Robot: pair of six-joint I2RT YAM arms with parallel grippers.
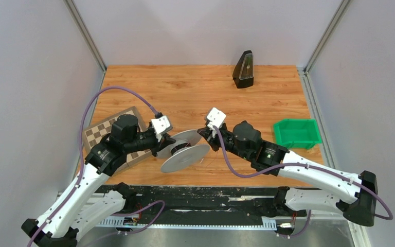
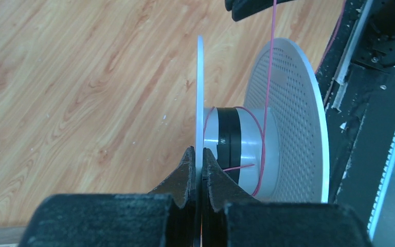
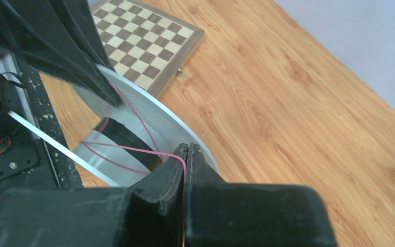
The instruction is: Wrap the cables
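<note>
Left gripper clamped on thin smooth flange of perforated white spool; right gripper pinching thin pink cable, near worktop front edge.

Chessboard, green bin, black wedge.

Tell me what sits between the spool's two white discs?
A clear hub banded in black, with thin pink cable looped around it; the left wrist view shows it.

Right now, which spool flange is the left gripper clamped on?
The far flange, away from the arm bases and seen edge-on in the left wrist view; the left gripper is shut on its rim. The near flange shows its perforated face, ungripped.
</note>
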